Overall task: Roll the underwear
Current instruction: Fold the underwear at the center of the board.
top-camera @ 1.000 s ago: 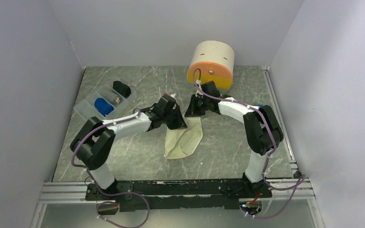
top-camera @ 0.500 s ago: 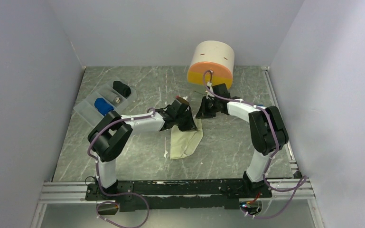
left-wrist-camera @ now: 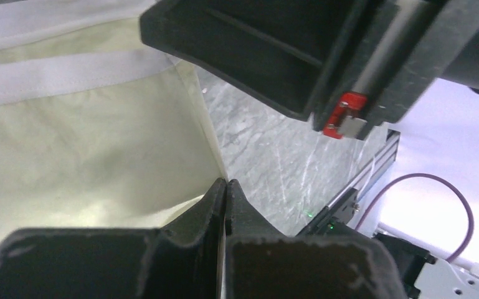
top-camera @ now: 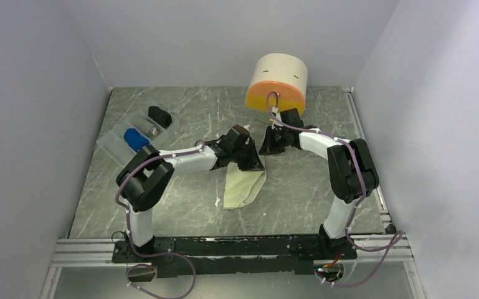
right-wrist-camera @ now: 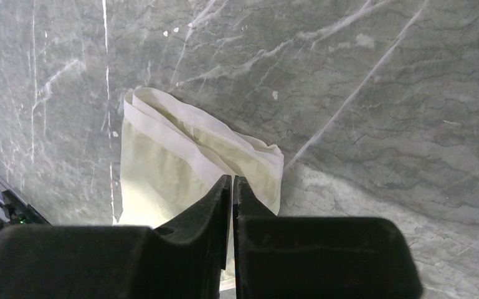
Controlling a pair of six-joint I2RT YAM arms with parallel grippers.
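Left gripper (left-wrist-camera: 225,184): pinching cream underwear (left-wrist-camera: 99,143) edge | right gripper (right-wrist-camera: 232,182): clenched, empty | only your overhead view shows blue underwear (top-camera: 136,139), near table (top-camera: 180,112) far-left corner.

- No text, label, brand, number or sign can be read in any view.
- Two small dark marks on the cream drum (top-camera: 280,70) are too small to make out.

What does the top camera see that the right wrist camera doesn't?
Only the top camera shows the left arm, the right arm, the tray with a blue roll and a black roll, and the round tub. Only the right wrist camera shows up close that the right pincer is shut, and the white band. Both show the cream underwear on the marbled table.
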